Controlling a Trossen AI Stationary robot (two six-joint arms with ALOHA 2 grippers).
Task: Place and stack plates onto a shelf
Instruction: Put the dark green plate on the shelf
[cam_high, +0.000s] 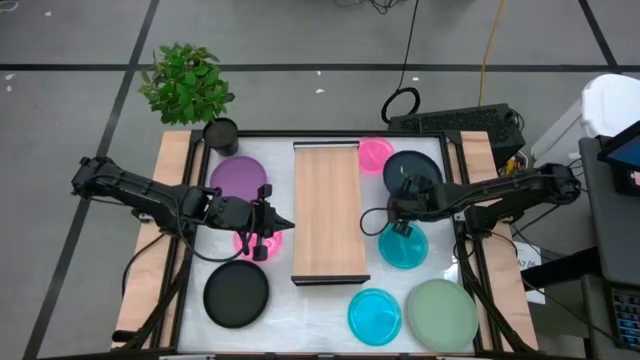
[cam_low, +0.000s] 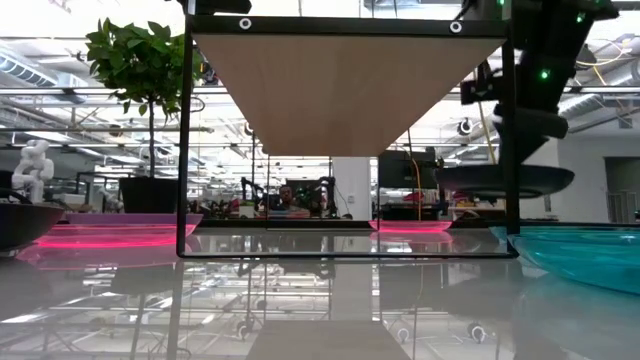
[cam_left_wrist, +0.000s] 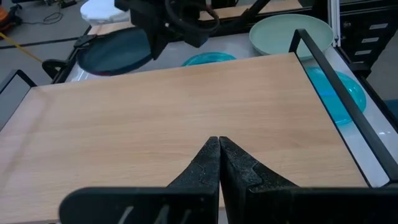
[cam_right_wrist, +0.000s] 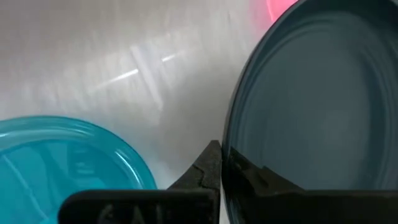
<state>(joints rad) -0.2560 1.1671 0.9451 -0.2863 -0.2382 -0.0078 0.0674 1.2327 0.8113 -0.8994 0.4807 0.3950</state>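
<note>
The shelf (cam_high: 328, 212) is a light-wood board on a black frame in the table's middle; the low view shows the board (cam_low: 350, 90) raised. My right gripper (cam_high: 399, 210) is shut on the dark teal plate (cam_high: 412, 172), right of the shelf. My left gripper (cam_high: 287, 222) is shut and empty at the shelf's left edge, above a pink plate (cam_high: 250, 243) lying flat. Its fingertips (cam_left_wrist: 219, 149) point across the board (cam_left_wrist: 186, 106). Lying flat on the table are a purple plate (cam_high: 238, 178), a black plate (cam_high: 236, 293), a second pink plate (cam_high: 375, 153), two cyan plates (cam_high: 403, 247) (cam_high: 374, 315) and a sage plate (cam_high: 442, 315). My right gripper pinches the dark teal plate at its rim (cam_right_wrist: 231, 149), on the plate's near side. One finger (cam_right_wrist: 205, 171) lies outside the rim, and the other lies inside it. The plate (cam_low: 505, 182) is lifted clear of the table and roughly level.
A potted plant (cam_high: 188, 82) with its small black pot (cam_high: 220, 133) stands at the table's far left corner. Wooden side rails (cam_high: 150, 240) (cam_high: 500, 270) run along both sides. The black shelf frame posts (cam_low: 183, 140) (cam_low: 512, 150) stand on the tabletop. A keyboard (cam_high: 455, 122) lies beyond the far edge.
</note>
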